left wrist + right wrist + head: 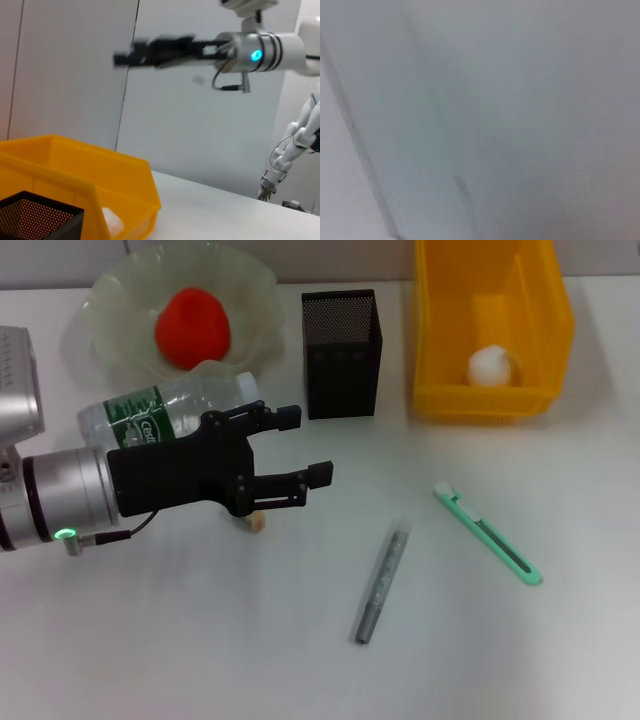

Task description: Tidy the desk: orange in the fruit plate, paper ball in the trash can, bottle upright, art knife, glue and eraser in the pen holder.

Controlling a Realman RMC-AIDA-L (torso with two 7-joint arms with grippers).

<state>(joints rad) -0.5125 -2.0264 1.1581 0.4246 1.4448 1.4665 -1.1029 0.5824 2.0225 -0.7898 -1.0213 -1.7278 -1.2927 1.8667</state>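
The red-orange round orange [191, 326] sits in the wavy pale green glass fruit plate [110, 295], the white paper ball [493, 365] in the big yellow plastic trash can [440, 330], and the left gripper [305, 445] hangs with jaws apart over the lying clear plastic bottle [150, 412].

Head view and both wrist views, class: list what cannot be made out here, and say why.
- Eraser: head view, mostly hidden under the left gripper.
- Bottle: head view, its lower side covered by that gripper; cap visible.
- Right gripper: blurred in the left wrist view, outside the head view.
- Right wrist view: only blur.
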